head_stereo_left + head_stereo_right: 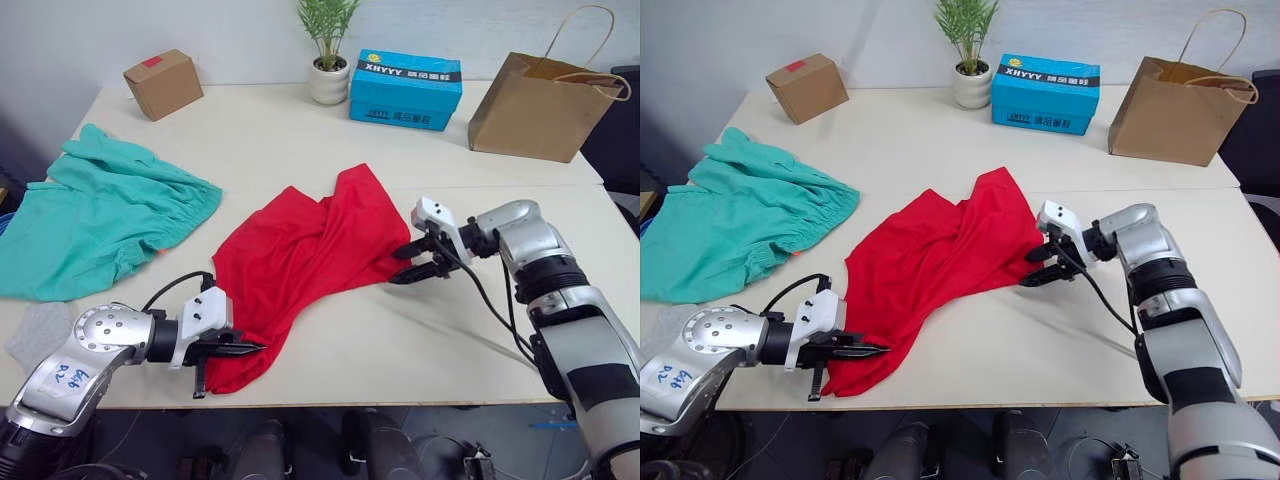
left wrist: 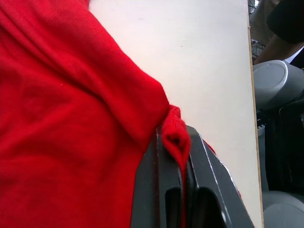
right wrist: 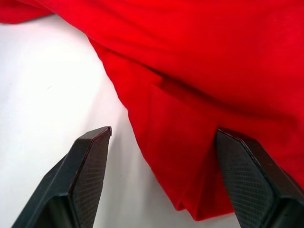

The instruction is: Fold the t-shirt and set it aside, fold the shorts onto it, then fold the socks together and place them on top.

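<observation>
On the tabletop (image 1: pixel 400 345): your three task items, as listed below.
T-shirt (image 1: pixel 300 265): crumpled at the middle, reaching the near edge.
Left hand (image 1: pixel 243 349): clenched on the t-shirt's near corner.
Right hand (image 1: pixel 412 263): fingers spread wide at the t-shirt's right edge, gripping nothing.
Shorts (image 1: pixel 90 220): spread out at your left.
Socks (image 1: pixel 35 330): near-left corner, beside the shorts.

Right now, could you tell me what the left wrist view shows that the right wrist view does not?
Left wrist view: the left gripper shut on a folded edge of the t-shirt, beside the table edge.

Right wrist view: the right gripper open, its fingers spread on either side of a t-shirt corner, not clamping it.

Both share: the red t-shirt lying on the pale table.
</observation>
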`<state>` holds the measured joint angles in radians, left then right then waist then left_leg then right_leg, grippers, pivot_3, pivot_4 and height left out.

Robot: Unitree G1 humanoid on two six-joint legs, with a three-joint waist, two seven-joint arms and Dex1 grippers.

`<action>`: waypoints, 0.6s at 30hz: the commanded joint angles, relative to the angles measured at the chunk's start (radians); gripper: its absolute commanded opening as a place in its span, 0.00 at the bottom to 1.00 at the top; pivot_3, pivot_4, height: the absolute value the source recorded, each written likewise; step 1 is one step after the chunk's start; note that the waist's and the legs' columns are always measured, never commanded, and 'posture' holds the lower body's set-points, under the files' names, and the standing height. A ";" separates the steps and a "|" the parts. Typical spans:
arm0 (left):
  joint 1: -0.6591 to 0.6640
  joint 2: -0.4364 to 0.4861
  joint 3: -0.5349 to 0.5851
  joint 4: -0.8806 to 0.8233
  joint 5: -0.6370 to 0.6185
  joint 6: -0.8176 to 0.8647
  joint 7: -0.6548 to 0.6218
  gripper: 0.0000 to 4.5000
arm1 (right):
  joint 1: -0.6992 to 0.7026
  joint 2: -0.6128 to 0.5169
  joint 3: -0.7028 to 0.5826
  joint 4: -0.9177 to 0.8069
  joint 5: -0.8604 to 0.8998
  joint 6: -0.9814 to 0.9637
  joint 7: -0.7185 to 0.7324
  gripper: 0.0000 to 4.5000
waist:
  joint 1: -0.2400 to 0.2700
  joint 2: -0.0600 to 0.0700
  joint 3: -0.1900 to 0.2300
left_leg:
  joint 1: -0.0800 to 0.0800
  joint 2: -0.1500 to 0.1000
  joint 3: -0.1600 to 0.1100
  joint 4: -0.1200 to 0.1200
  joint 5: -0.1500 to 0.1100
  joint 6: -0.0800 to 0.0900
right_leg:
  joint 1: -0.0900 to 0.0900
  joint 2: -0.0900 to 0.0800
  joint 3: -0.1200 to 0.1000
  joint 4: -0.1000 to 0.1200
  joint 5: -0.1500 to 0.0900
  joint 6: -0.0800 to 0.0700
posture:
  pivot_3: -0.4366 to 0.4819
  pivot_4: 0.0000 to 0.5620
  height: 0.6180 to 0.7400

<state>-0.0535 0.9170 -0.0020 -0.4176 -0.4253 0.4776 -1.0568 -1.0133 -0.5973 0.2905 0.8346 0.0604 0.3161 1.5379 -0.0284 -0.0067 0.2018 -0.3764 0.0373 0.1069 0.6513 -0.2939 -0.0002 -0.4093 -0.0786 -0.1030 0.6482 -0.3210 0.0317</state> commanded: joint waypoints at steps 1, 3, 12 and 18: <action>-0.002 0.000 0.009 -0.005 0.006 -0.016 -0.002 0.00 | 0.006 -0.017 -0.028 -0.028 0.015 0.012 0.041 0.72 | 0.000 0.000 0.000 | 0.000 0.000 0.000 0.000 0.000 0.000 | 0.000 0.000 0.000 0.000 0.000 0.000 | 0.48 0.27 1.00; -0.002 -0.002 0.008 -0.005 0.007 -0.015 0.000 0.00 | 0.011 -0.023 -0.029 -0.033 0.014 0.014 0.049 0.62 | 0.000 0.000 0.000 | 0.000 0.000 0.000 0.000 0.000 0.000 | 0.000 0.000 0.000 0.000 0.000 0.000 | 0.48 0.27 1.00; -0.002 -0.011 0.002 0.010 0.019 -0.030 0.003 0.00 | 0.064 -0.050 -0.037 -0.053 0.011 -0.126 0.062 0.01 | 0.000 0.000 0.000 | 0.000 0.000 0.000 0.000 0.000 0.000 | 0.000 0.000 0.000 0.000 0.000 0.000 | 0.48 0.27 1.00; 0.071 0.020 0.087 0.005 -0.014 -0.050 -0.041 0.00 | 0.161 -0.144 -0.059 -0.218 0.091 -0.139 0.076 0.01 | 0.001 0.000 0.000 | 0.000 0.000 0.000 0.000 0.000 0.000 | 0.000 0.000 0.000 0.000 0.000 0.000 | 0.48 0.27 1.00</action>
<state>-0.0083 0.9157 0.0275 -0.3967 -0.4110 0.4431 -1.0737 -0.8765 -0.6962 0.2652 0.7088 0.0905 0.1710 1.5571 -0.0274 -0.0068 0.2018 -0.3764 0.0372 0.1070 0.6511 -0.2940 -0.0002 -0.4093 -0.0786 -0.1031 0.6478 -0.3210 0.0318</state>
